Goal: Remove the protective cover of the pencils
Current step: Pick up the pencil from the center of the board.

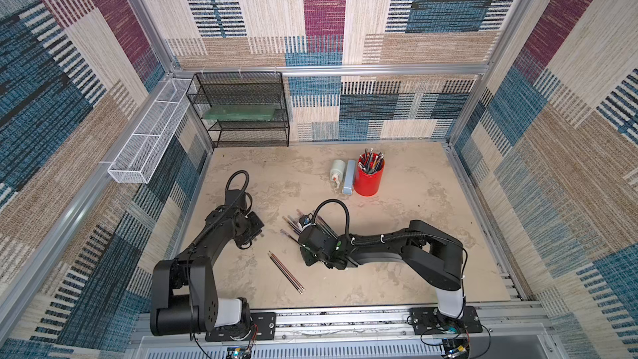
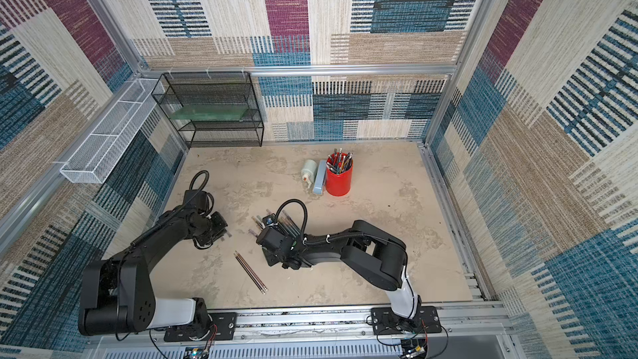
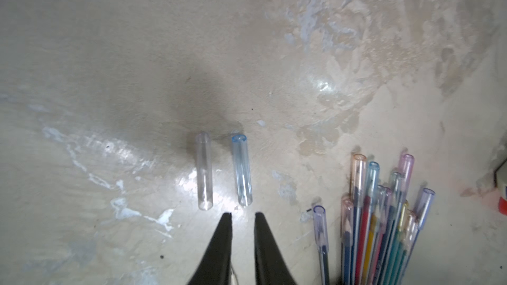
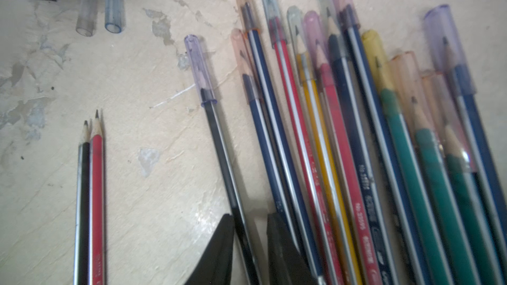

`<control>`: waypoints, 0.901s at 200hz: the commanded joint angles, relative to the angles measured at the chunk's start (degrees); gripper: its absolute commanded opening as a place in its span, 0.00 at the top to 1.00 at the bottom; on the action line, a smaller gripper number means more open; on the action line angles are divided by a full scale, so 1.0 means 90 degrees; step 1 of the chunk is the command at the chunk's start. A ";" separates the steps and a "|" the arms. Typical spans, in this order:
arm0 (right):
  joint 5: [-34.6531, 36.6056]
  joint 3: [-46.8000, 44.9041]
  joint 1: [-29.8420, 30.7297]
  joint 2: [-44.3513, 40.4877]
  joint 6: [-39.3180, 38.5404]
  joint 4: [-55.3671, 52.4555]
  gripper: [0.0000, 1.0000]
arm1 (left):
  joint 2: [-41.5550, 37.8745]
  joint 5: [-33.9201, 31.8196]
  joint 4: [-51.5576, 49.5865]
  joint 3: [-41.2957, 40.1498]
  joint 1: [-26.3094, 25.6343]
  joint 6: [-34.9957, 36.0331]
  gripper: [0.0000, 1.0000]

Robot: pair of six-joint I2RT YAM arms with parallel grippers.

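We see the pencils [image 4: 329, 132] fanned in a loose bundle near the middle of the table [image 1: 431, 236], each sharpened tip under a tinted see-through cap. One black pencil [image 4: 223, 160] with a purple cap [image 4: 199, 67] lies a little apart at the edge of the fan. Its shaft runs between the fingers of the right gripper [image 4: 249, 216]. It lies close against one finger with a gap at the other, and we cannot tell whether the jaws pinch it or only straddle it.

Beside the bundle, two bare pencils [image 1: 286, 272], one black and one red, lie touching side by side with their points uncovered. Farther off, a clear cap [image 3: 204, 171] and a blue cap [image 3: 242, 169] lie parallel on the table, near each other but not touching. The left gripper [image 3: 242, 216] points at them with its jaws slightly apart and nothing between them, the tips just short of the blue cap.

Toward the back of the table stands a red cup [image 1: 370, 176] full of pens, with a pale bottle [image 1: 337, 170] lying beside it.
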 commanded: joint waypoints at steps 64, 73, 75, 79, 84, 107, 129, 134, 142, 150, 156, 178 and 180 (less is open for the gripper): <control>0.0386 0.0342 0.0150 0.0295 -0.0042 -0.0418 0.75 | -0.1807 0.0745 0.0321 -0.0512 0.0011 -0.1793 0.44; 0.0432 0.0390 0.0143 0.0351 -0.0028 -0.0485 0.76 | -0.1826 0.1026 0.0647 -0.0590 0.0010 -0.1885 0.44; 0.0437 0.0402 0.0153 0.0364 -0.0030 -0.0497 0.76 | -0.1830 0.1063 0.0731 -0.0608 0.0010 -0.1876 0.44; 0.0447 0.0423 0.0150 0.0379 -0.0027 -0.0520 0.77 | -0.1827 0.1178 0.0907 -0.0629 0.0019 -0.1797 0.45; 0.0448 0.0442 0.0164 0.0407 -0.0027 -0.0538 0.78 | -0.1830 0.1259 0.1082 -0.0629 0.0020 -0.1622 0.45; 0.0511 0.0503 0.0190 0.0456 -0.0029 -0.0621 0.80 | -0.1938 0.0739 0.1160 -0.0580 0.0041 -0.0877 0.47; 0.0532 0.0530 0.0228 0.0483 -0.0037 -0.0583 0.81 | -0.2285 0.1149 0.1677 -0.1016 0.0137 -0.0777 0.44; 0.0504 0.0550 0.0237 0.0503 -0.0049 -0.0573 0.82 | -0.2388 0.1167 0.1862 -0.1145 0.0137 -0.0754 0.42; 0.0460 0.0612 0.0244 0.0538 -0.0069 -0.0563 0.83 | -0.2537 0.1060 0.2074 -0.1370 0.0137 -0.0849 0.36; 0.0421 0.0685 0.0240 0.0577 -0.0087 -0.0578 0.84 | -0.2644 0.0998 0.2196 -0.1538 0.0147 -0.0958 0.31; 0.0391 0.0730 0.0256 0.0601 -0.0106 -0.0574 0.85 | -0.2691 0.1032 0.2331 -0.1630 0.0153 -0.0997 0.31; 0.0341 0.0761 0.0292 0.0612 -0.0191 -0.0479 0.87 | -0.2699 0.1319 0.2715 -0.1696 0.0154 -0.0982 0.35; 0.0348 0.0758 0.0295 0.0612 -0.0200 -0.0469 0.87 | -0.2705 0.1322 0.2696 -0.1681 0.0156 -0.0981 0.36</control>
